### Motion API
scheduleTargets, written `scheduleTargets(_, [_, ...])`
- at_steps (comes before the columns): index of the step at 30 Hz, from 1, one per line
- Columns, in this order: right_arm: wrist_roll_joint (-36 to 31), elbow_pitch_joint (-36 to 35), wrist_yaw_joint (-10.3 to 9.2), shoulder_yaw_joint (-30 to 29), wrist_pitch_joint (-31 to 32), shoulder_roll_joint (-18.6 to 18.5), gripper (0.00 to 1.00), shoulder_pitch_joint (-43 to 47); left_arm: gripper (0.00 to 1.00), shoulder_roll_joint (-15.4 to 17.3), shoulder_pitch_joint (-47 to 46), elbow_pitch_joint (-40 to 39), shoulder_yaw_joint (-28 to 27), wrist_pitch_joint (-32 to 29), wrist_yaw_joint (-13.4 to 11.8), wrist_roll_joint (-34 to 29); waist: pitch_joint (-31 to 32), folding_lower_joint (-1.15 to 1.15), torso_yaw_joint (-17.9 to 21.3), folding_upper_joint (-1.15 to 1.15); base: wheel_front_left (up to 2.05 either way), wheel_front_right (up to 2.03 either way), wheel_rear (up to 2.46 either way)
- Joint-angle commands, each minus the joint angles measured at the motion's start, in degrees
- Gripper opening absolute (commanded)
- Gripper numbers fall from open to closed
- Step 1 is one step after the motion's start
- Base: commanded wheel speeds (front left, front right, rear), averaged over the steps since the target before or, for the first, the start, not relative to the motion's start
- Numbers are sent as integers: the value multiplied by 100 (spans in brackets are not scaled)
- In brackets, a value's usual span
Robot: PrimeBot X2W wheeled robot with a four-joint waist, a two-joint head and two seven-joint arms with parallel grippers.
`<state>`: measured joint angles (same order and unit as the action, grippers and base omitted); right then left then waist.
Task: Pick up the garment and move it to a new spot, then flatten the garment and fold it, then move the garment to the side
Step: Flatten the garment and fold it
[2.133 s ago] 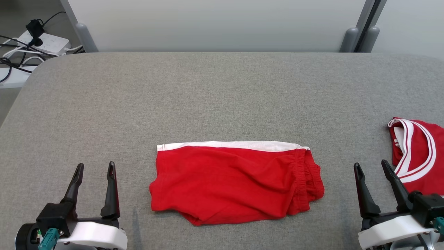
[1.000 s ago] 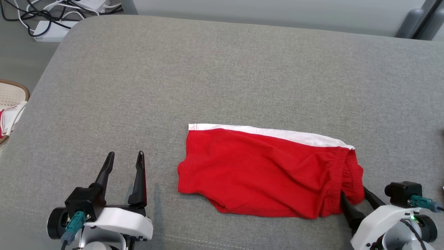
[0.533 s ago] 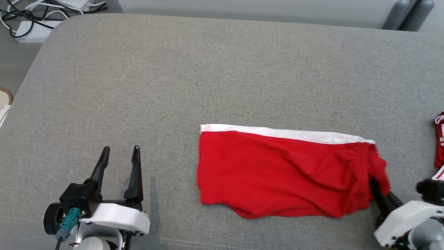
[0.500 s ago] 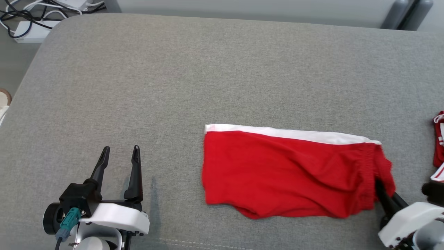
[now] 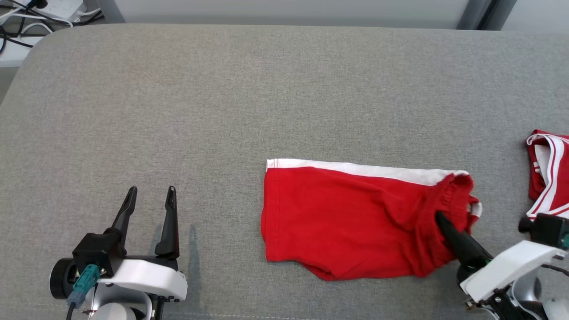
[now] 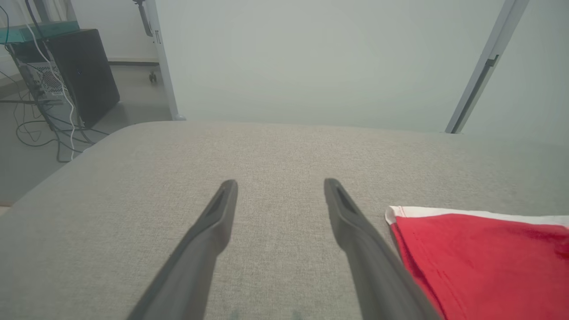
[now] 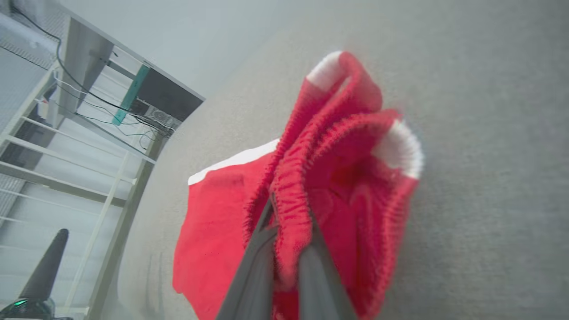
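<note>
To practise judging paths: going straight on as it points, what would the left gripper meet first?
Probably nothing near: the left gripper points over bare grey fabric surface toward a pale wall panel; the red cloth shorts lie off its right.

Left claw and right claw: long tapered black fingers, glossy white wrist shells; a teal plug on the left.
</note>
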<state>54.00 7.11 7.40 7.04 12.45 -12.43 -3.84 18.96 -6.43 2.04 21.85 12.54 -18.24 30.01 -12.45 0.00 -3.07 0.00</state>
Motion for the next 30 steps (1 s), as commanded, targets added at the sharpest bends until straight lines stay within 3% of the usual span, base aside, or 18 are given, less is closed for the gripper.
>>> scheduleTargets(1, [221, -475, 9, 178, 122, -32, 0, -4, 100, 164, -268, -165, -194, -10, -52, -70, 1, 0, 18, 0, 0, 0, 0])
scheduleTargets(5, [371, -1162, 9, 506, 364, 144, 0, -150, 100, 178, -316, -195, -163, -45, -38, -72, -17, 0, 16, 0, 0, 0, 0])
scheduleTargets(9, [262, -1374, 9, 990, 573, 458, 0, -440, 100, 176, -374, -205, -127, -67, -24, -75, -56, 0, -64, 0, 0, 0, 0])
scheduleTargets(14, [57, -945, 9, 1614, 618, 758, 0, -959, 100, 119, -443, -181, -55, -64, -15, -85, -120, 0, -254, 0, 0, 0, 0])
scheduleTargets(20, [-263, 87, 9, 2194, 322, 885, 0, -1603, 100, 17, -562, -96, 57, -42, 55, -80, -249, 0, -555, 0, 0, 0, 0])
scheduleTargets(21, [-212, 380, 9, 2359, 255, 912, 19, -1757, 100, -7, -606, -53, 71, -28, 77, -71, -297, 0, -632, 0, 0, 0, 0])
scheduleTargets(22, [-196, 516, 9, 2446, 235, 921, 50, -1829, 100, -15, -620, -28, 66, -17, 85, -62, -307, 0, -648, 0, 0, 0, 0])
scheduleTargets(23, [-177, 626, 9, 2502, 165, 929, 100, -1897, 100, -22, -629, -5, 62, -7, 90, -54, -314, 0, -659, 0, 0, 0, 0])
scheduleTargets(30, [15, 773, 9, 2832, -84, 949, 100, -2161, 100, -41, -655, 92, 38, 31, 84, -29, -322, 0, -628, 0, 0, 0, 0])
